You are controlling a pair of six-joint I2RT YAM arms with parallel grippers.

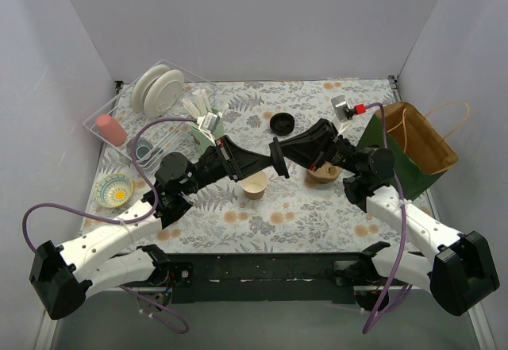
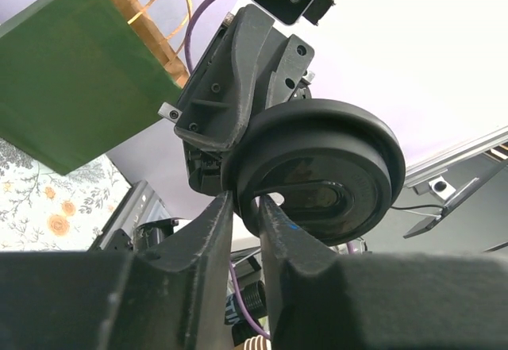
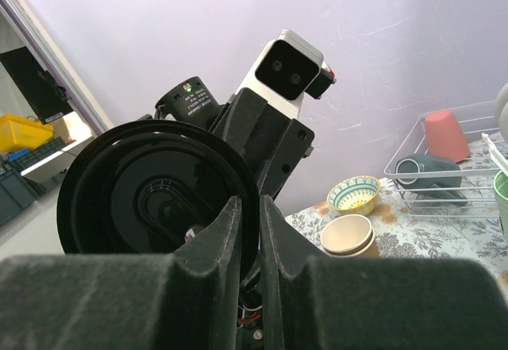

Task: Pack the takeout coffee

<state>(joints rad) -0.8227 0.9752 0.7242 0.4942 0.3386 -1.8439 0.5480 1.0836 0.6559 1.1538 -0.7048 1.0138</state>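
Top view: left arm (image 1: 198, 167) and right arm (image 1: 349, 159) meet nose to nose mid-bench, with a black lid (image 1: 278, 158) held on edge between them. The kraft paper cup (image 1: 255, 185) is tapered, uncapped and pale inside. It stands on the floral-print bench (image 1: 317, 215) at 7 o'clock of that lid, just beside it. A spare lid (image 1: 282, 122), round, black plastic, lies flat at 12 o'clock. A moulded-pulp carrier (image 1: 324, 174), brown and rough, sits at 4 o'clock. A paper bag (image 1: 417, 140), green outside and kraft inside with twisted handles, is at the 3 o'clock edge. A wire rack (image 1: 151, 120) holding white plates is at 10 o'clock.

Left wrist view: left end effector (image 2: 244, 201) is nearly closed, its matte black fingers pinching the lid's smooth rim at the lid's 7 o'clock.

Right wrist view: right end effector (image 3: 249, 201) is down to a narrow slit, clamped on the lid's rim at about 4 o'clock. The open cup is low right on the bench.
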